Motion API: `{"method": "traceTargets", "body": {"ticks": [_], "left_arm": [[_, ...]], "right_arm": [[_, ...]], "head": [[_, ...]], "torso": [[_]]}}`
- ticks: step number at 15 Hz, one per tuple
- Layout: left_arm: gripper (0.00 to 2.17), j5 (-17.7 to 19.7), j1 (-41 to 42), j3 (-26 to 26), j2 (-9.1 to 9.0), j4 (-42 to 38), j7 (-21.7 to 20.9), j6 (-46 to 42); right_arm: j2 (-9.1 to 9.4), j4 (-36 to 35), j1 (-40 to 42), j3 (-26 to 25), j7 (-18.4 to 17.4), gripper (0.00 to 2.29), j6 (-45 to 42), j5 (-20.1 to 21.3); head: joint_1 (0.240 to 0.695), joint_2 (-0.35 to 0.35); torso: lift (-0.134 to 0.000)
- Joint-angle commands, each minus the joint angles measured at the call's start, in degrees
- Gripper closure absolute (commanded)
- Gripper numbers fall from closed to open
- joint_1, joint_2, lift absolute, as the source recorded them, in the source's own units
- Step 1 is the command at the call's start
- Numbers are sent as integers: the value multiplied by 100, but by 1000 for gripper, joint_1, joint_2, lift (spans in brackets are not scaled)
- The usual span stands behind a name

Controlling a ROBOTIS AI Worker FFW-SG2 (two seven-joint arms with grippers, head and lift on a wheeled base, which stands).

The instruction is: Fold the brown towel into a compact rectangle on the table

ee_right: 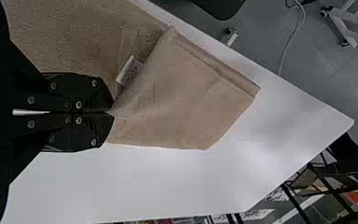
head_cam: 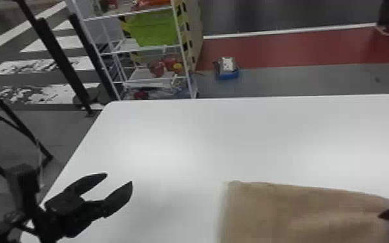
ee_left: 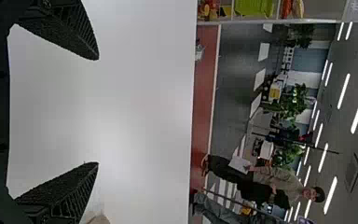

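The brown towel [head_cam: 287,213] lies at the table's near right, its far edge fairly straight. At its right corner is my right gripper [head_cam: 385,214]; in the right wrist view that gripper [ee_right: 111,112] is shut on the towel [ee_right: 191,98], creasing it at the fingertips, with a small pale label beside the pinch. My left gripper [head_cam: 119,178] is over the table's left side, apart from the towel. The left wrist view has the left gripper [ee_left: 98,111] open with nothing between its fingers, and a bit of towel [ee_left: 99,219] beyond one finger.
The white table [head_cam: 171,135] stretches beyond and left of the towel. Behind its far left edge stands a white wire shelf [head_cam: 148,50] with a green bin [head_cam: 155,27]. Dark metal posts and a frame stand on the floor to the left.
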Motion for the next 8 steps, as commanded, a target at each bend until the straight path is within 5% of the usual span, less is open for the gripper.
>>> {"method": "traceTargets", "body": {"ticks": [1, 8], "left_arm": [[76, -55, -39, -50, -15, 49, 5, 0], [76, -222, -109, -332, -15, 128, 58, 0]], "right_arm": [[-17, -105, 342, -596, 19, 1480, -357, -292], [-88, 889, 79, -288, 19, 1480, -779, 253]], "head": [[695, 214], [695, 111]], "torso": [[-134], [-134]]}}
